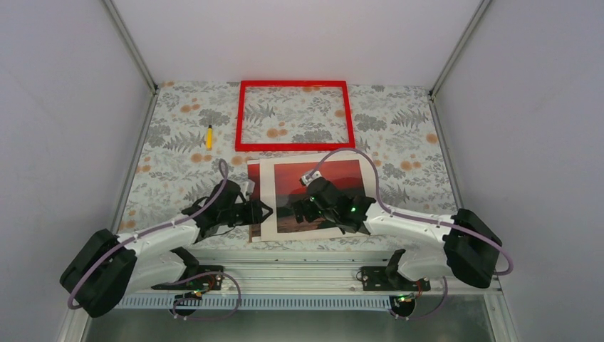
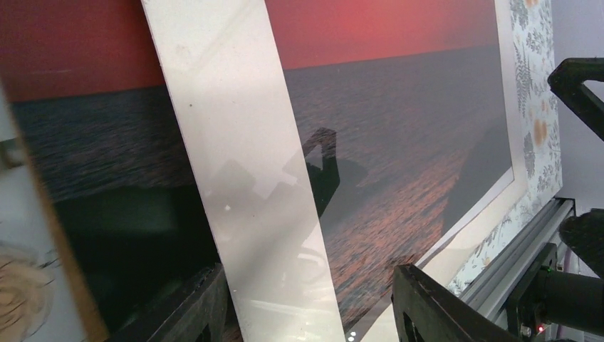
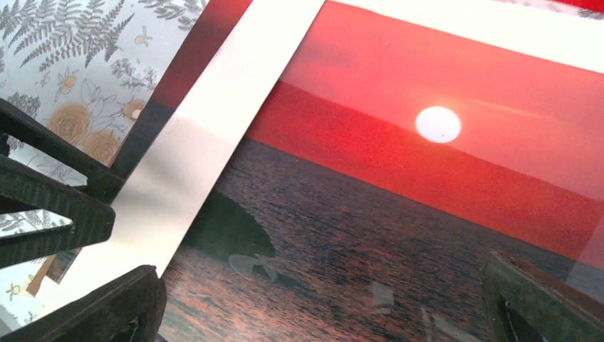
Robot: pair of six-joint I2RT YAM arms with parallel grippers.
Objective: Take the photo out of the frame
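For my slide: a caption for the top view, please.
White-bordered sunset photo lies outside the empty thin red rectangular frame, under the right gripper.

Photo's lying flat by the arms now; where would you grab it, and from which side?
Probably its left white border, pinched from the left by the left gripper, open at that edge. The photo is a thin sheet lying flat on another layer, so only an edge offers a hold.

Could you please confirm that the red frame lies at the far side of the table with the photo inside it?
Not quite. The frame does lie at the far side of the table, but it is empty: the cloth shows through it. The photo lies outside it, nearer the arms. The top view shows this.
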